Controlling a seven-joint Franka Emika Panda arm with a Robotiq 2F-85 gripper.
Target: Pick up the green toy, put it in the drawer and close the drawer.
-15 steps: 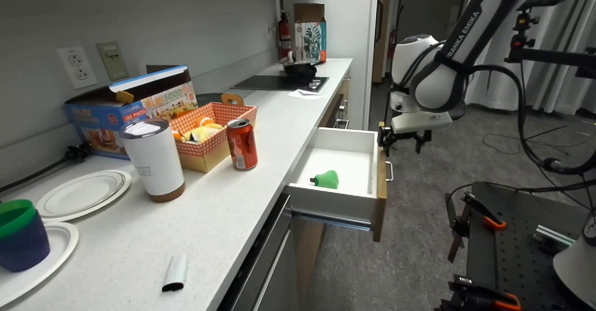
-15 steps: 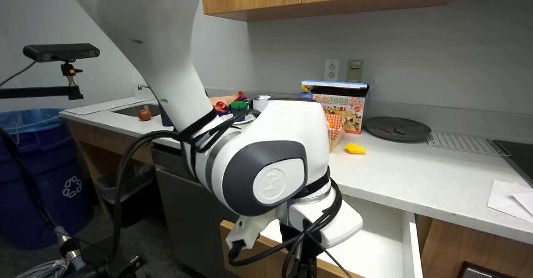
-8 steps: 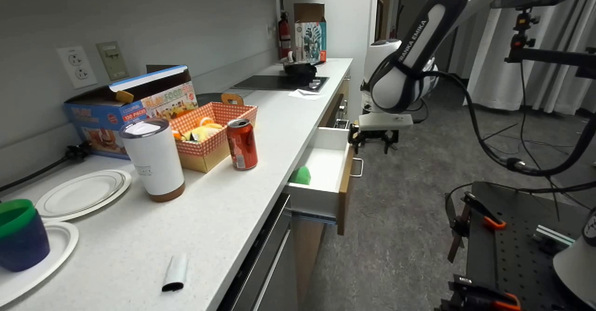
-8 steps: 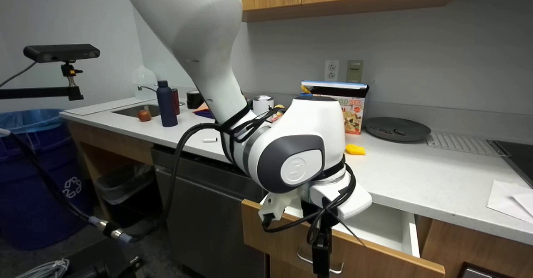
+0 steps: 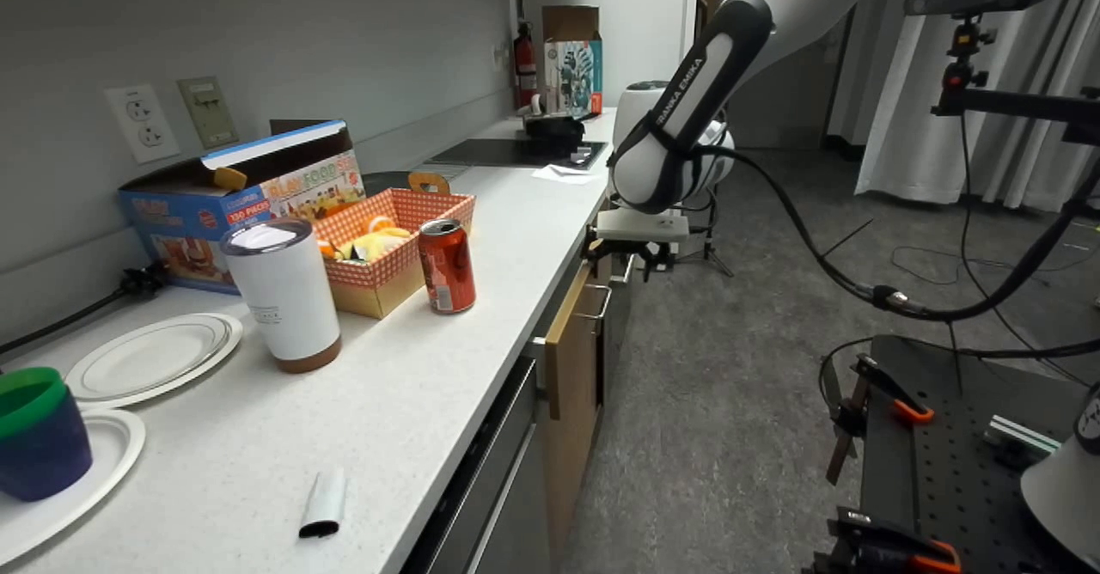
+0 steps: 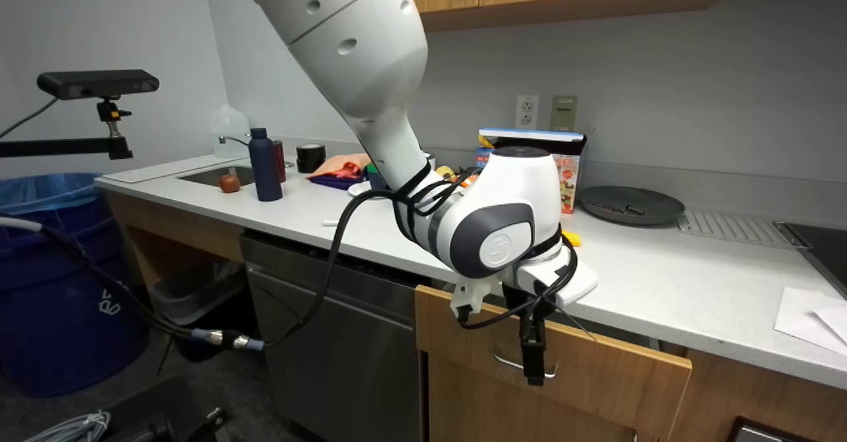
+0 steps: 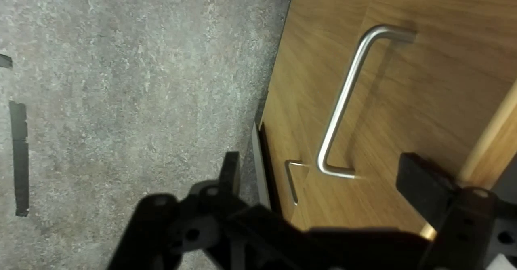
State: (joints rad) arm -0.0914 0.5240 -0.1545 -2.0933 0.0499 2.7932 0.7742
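"Which step is this?"
"Closing, I'd judge: the wide, light-tan wooden-fronted drawer point(image 6: 599, 369) stands partly out, just beside the black two-fingered gripper point(image 7: 320, 163)."
"Its jaws?"
"Wide apart, clamped on nothing visible."
"And the green toy?"
"Hidden; presumably inside that drawer, past the gripper. Next calls for a straight inward push until flush."

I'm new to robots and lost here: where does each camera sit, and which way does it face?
An exterior view: higher than the counter, looking along it; the arm and open gripper show right of centre.
An exterior view: out in the room, facing the wall; the arm slants large through the middle.
Wrist view: on the wrist, looking down at the drawer front and floor; gripper fingers poke in below.
Both exterior views share the drawer front and play-food box.
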